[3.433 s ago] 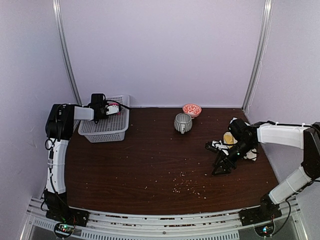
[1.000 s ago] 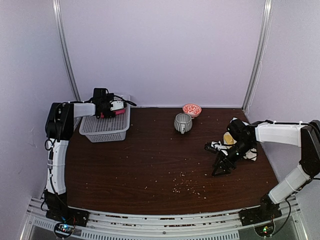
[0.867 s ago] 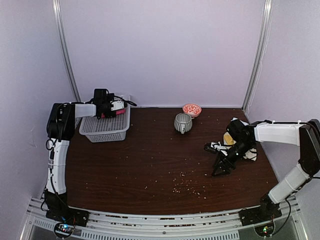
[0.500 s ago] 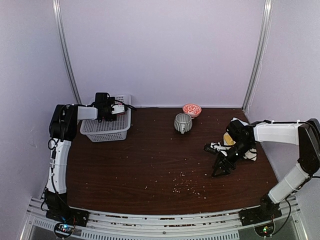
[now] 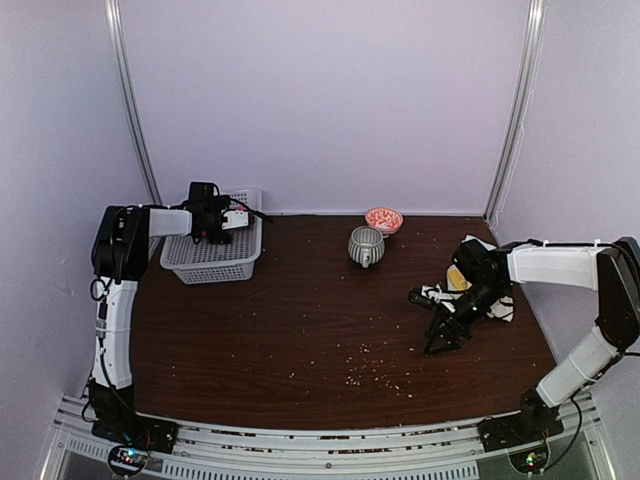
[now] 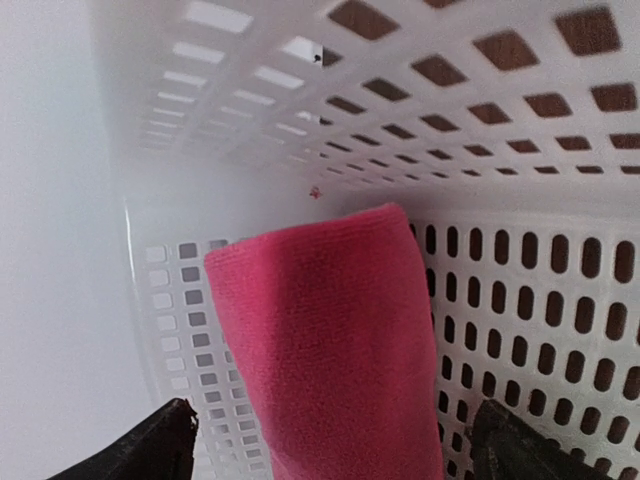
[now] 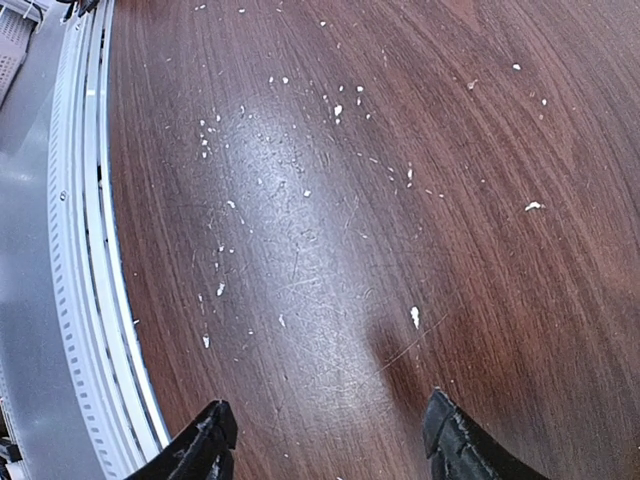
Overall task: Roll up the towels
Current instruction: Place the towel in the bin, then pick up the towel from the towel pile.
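**Pink towel sits in the basket, both claws released**

Start with the dark wooden table (image 5: 300, 300), which fills the floor of the booth. Both arms are stretched out over it.

Far left corner: the white slotted basket (image 5: 210, 258). The left gripper (image 5: 230, 217) is poked into it from above. The wrist view shows its two black fingertips (image 6: 165, 445) spread wide, with the pink towel (image 6: 330, 350) lying between them against the basket wall. There is a gap on either side, so nothing is pinched.

Over to the right: the right arm (image 5: 555, 266) reaches in low across a small heap of towels. A yellow towel (image 5: 457, 275) peeks out behind the wrist and a cream-white towel (image 5: 503, 311) shows under it (the arm hides most of the pile, so how they are folded can't be told). The right gripper (image 5: 441, 341) points down just in front of the heap. Its jaws are apart over bare wood and grasp nothing.

At the back, mid-table, stands a grey ribbed mug (image 5: 365, 245). Just behind it is a little pink patterned bowl (image 5: 384, 219), close but apart.

Pale crumbs (image 5: 368, 377) are scattered over the near half of the table.
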